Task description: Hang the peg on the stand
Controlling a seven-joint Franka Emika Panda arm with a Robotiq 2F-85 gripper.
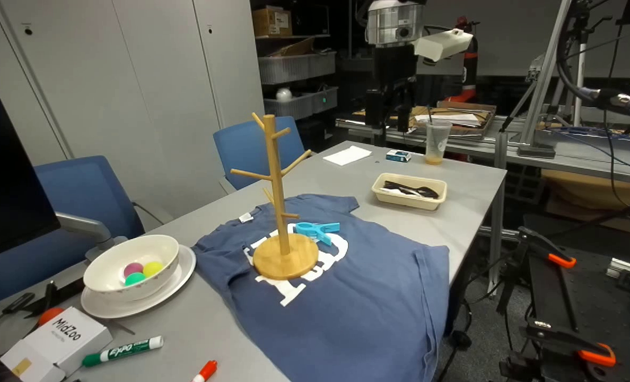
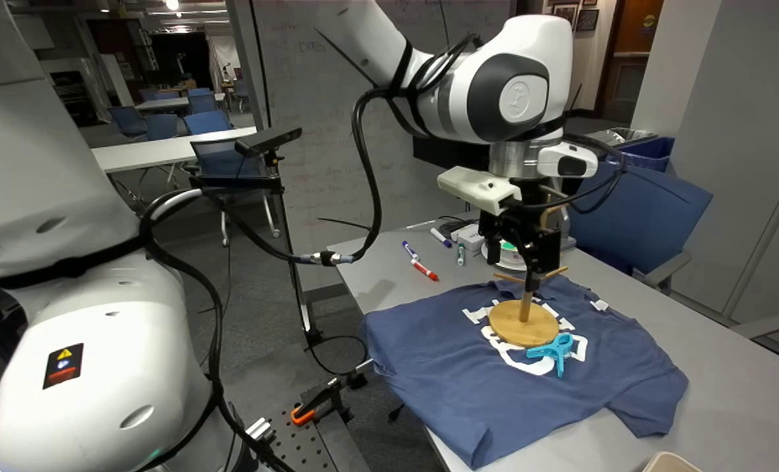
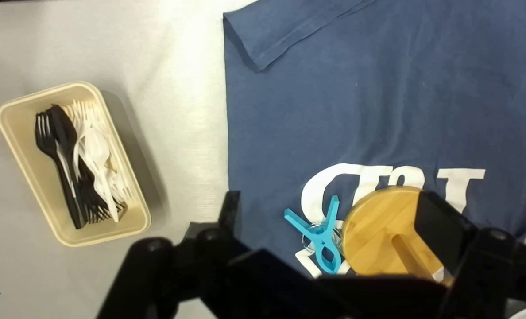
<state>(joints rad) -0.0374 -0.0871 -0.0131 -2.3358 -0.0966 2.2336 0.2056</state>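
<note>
The teal-blue peg lies on the blue shirt beside the stand's base, seen in both exterior views (image 1: 317, 231) (image 2: 555, 351) and in the wrist view (image 3: 322, 237). The wooden stand (image 1: 276, 191) stands upright on the shirt, its branches bare. In an exterior view its disc base (image 2: 511, 321) shows, while its upper pole is mostly hidden behind the gripper. My gripper is open and empty, held high above the table (image 1: 391, 119) (image 2: 513, 269). In the wrist view its fingers (image 3: 329, 204) are wide apart, with the peg between them and the right finger covering part of the stand's base (image 3: 369, 235).
The blue shirt (image 1: 368, 286) lies under stand and peg. A cutlery tray (image 1: 436, 203) (image 3: 10, 128) stands beyond it. A bowl (image 1: 100, 270) with coloured balls, a white box (image 1: 76, 331) and markers (image 1: 134, 347) lie toward one end. A plastic cup (image 1: 438, 140) stands at the far end.
</note>
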